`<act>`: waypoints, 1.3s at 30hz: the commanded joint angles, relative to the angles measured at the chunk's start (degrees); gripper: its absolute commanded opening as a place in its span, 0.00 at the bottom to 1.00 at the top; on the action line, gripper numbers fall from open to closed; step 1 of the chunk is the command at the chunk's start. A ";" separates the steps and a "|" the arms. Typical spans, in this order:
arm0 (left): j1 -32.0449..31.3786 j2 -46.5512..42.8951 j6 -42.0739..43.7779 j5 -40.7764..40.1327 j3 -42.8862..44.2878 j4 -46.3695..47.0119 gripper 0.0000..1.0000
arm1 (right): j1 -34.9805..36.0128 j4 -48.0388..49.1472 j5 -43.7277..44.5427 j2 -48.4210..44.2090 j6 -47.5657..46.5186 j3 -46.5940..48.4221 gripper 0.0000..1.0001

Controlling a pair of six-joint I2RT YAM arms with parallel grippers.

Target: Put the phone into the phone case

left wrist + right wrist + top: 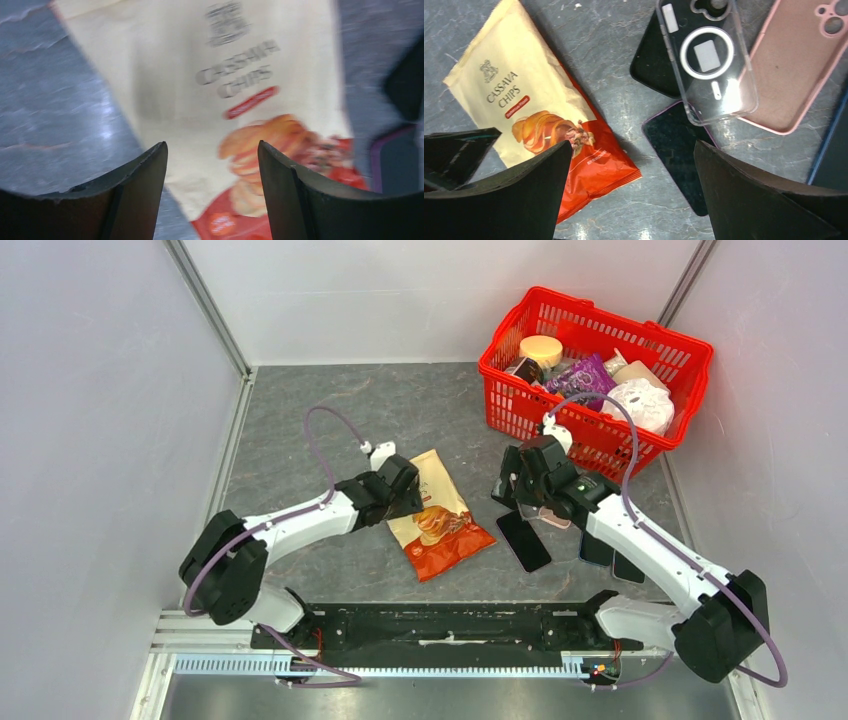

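Observation:
A dark phone with a purple rim (676, 150) lies flat on the grey table, seen in the top view as the black phone (523, 540) right of the chips bag. A clear phone case (711, 60) lies partly over a second dark phone (651, 65), and a pink phone case (794, 70) lies beside it. My right gripper (633, 145) hangs open above the table, between the bag and the purple-rimmed phone, holding nothing. My left gripper (210, 145) is open over the cassava chips bag (240, 100), with nothing between its fingers.
The cassava chips bag (437, 525) lies between the two arms. A red basket (505, 360) with several items stands at the back right. More dark phones (600, 550) lie under the right arm. Grey walls close in both sides.

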 commanded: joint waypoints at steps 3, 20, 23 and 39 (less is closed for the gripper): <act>-5.11 9.78 1.43 5.08 16.92 5.67 0.73 | -0.21 -6.34 9.49 -5.08 -0.14 2.39 0.99; -9.33 29.15 -2.99 13.88 26.12 9.54 0.73 | -0.35 -14.14 13.28 -13.23 1.19 3.25 0.99; -7.77 25.15 -2.32 11.98 21.10 7.29 0.73 | -0.30 -12.79 12.11 -12.33 1.23 3.18 0.99; 14.76 1.42 7.85 12.51 0.40 5.09 0.74 | -0.29 -7.46 6.34 -7.38 1.15 2.63 0.99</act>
